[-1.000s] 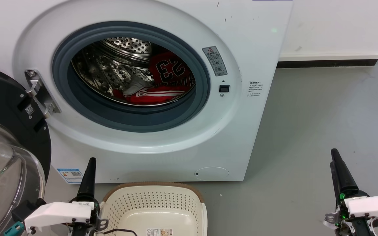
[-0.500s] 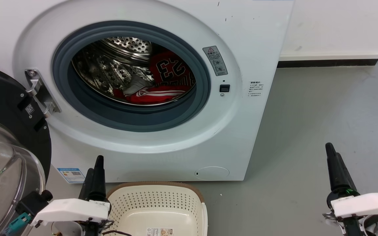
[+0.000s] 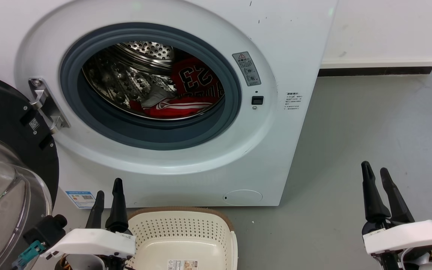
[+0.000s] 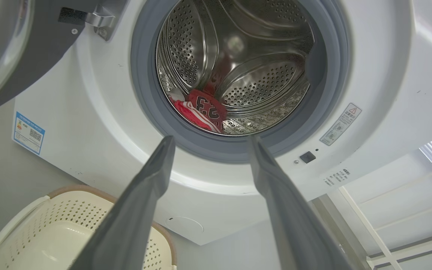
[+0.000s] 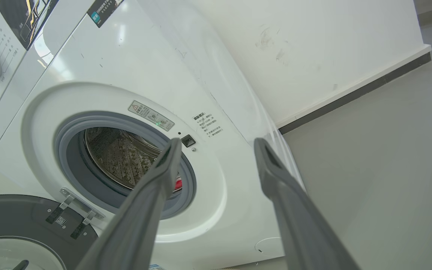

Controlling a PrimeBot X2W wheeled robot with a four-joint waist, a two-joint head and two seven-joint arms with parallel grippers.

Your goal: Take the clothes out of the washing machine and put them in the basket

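Nearest you, below the large white front-loading washing machine [image 3: 287,45], your left fingers [image 3: 117,206] and right fingers [image 3: 370,195] have both stayed fully open over the last second. Each pair is empty. The left pair has also crept up toward the machine's front. I read that as readying a reach; nothing is lifted yet.

Against the machine's foot, the cream perforated plastic basket [image 3: 180,210] with its brown rim shows no clothing. Inside the machine's steel drum [image 3: 126,78], the red number-23 basketball jersey [image 3: 193,80] lies crumpled low down. Left of the machine's opening, its black-rimmed glass door [image 3: 2,112] hangs wide. Right of the machine, grey floor [image 3: 369,120] runs to a white wall [image 3: 381,30].
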